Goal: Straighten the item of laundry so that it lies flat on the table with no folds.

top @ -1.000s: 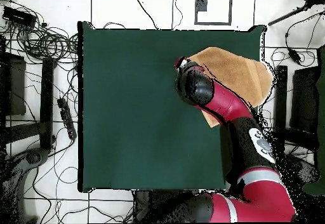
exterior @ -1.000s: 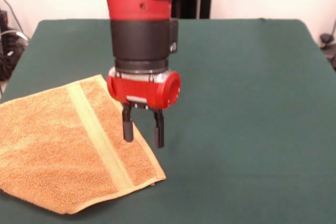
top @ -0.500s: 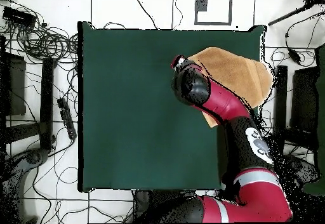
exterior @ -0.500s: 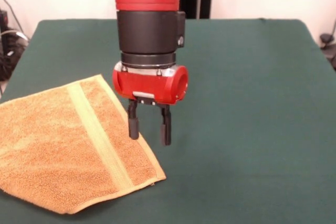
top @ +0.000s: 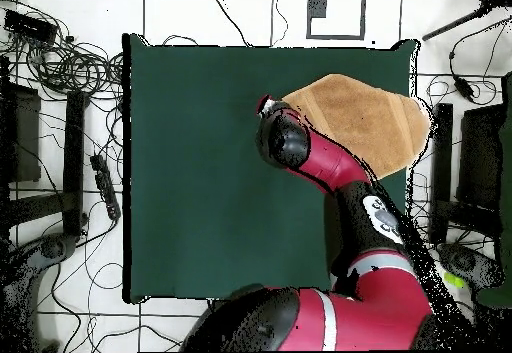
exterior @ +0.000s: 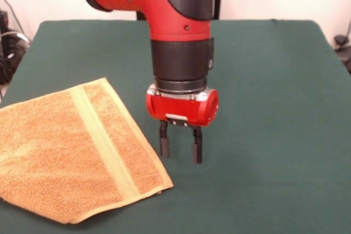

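Your hand [exterior: 181, 149] hangs open and empty above the green surface [exterior: 263, 135], just beside the flat orange-tan towel [exterior: 66, 152].

Bare green worktop [exterior: 274, 108] lies open all around the gripper [exterior: 180, 149]; only the flat towel [exterior: 66, 152], apparently just beside its parted fingers [exterior: 164, 146], occupies one corner.

Front camera low, close – overhead straight down; both share table [exterior: 274, 80] [top: 200, 169].
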